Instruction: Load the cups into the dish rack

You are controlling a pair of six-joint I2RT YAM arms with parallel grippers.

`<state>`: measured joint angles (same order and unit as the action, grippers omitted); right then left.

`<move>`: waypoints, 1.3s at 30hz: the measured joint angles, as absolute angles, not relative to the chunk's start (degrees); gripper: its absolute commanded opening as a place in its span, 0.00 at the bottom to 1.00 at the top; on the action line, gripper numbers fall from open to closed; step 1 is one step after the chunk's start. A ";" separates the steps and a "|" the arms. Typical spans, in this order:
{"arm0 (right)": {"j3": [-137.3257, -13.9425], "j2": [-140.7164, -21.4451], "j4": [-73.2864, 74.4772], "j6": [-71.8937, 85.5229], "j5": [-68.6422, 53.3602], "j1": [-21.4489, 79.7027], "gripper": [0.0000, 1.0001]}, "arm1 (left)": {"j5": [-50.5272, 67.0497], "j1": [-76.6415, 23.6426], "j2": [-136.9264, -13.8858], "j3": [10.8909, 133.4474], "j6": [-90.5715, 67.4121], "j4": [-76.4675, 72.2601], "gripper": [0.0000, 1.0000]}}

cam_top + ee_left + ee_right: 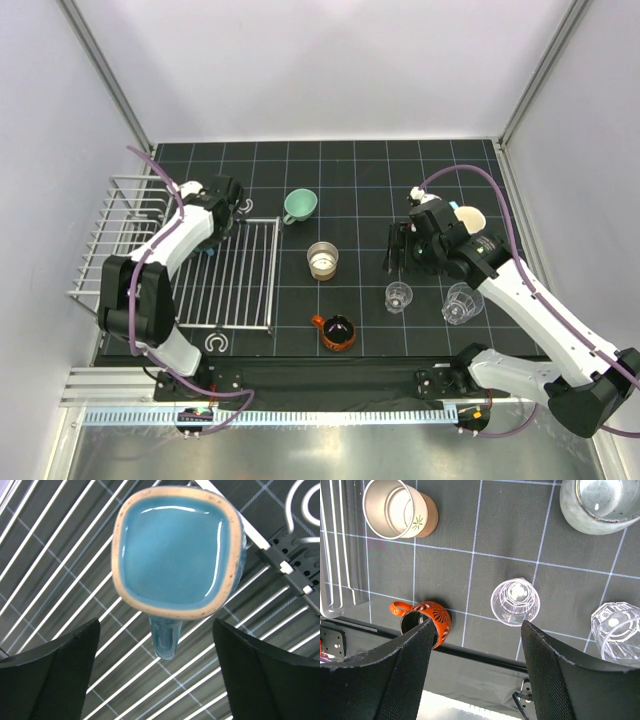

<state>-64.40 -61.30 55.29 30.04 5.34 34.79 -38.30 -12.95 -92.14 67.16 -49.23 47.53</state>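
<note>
Gridded mat (pixel 350 170) holds six cups (pixel 323 260); rack (pixel 250 280) holds one.

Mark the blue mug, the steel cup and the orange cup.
blue mug (pixel 175 555), left wrist view, middle of its glossy blue face.
steel cup (pixel 390 506), right wrist view, inside its mouth.
orange cup (pixel 438 620), right wrist view, patterned outer wall.

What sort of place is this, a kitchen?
Probably a robot test booth, not a kitchen: plain white walls around a black gridded mat, two robot arms bolted at its edge, a dish rack and loose cups.
</note>
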 measured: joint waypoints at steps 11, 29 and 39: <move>-64.40 -61.82 53.52 30.04 5.17 34.79 0.72 | -35.40 -12.95 -86.85 67.37 -49.25 50.89 1.00; -79.02 -77.21 53.06 30.37 11.53 33.93 0.72 | -26.63 -15.53 -76.71 72.44 -48.69 61.34 1.00; -91.00 -86.83 54.11 30.11 13.06 28.10 0.72 | -12.21 -15.64 -67.90 71.90 -47.92 62.13 0.98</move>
